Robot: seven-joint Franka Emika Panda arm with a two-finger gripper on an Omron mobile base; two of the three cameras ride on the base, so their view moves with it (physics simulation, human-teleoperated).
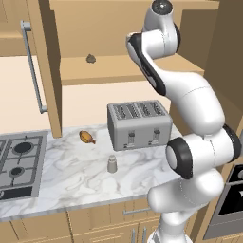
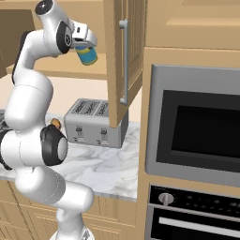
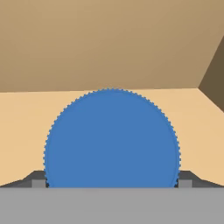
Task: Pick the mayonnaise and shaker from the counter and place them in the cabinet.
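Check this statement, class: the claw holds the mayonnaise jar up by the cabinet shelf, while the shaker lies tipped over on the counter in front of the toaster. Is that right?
One detail is wrong. The shaker stands upright on the counter, as the left base view shows. The rest holds: the claw holds the mayonnaise up by the cabinet shelf, and the shaker is in front of the toaster.

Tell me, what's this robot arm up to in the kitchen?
It is putting things away. The gripper holds the mayonnaise up by the open cabinet, above its shelf. The shaker stands on the counter in front of the toaster, not yet picked up.
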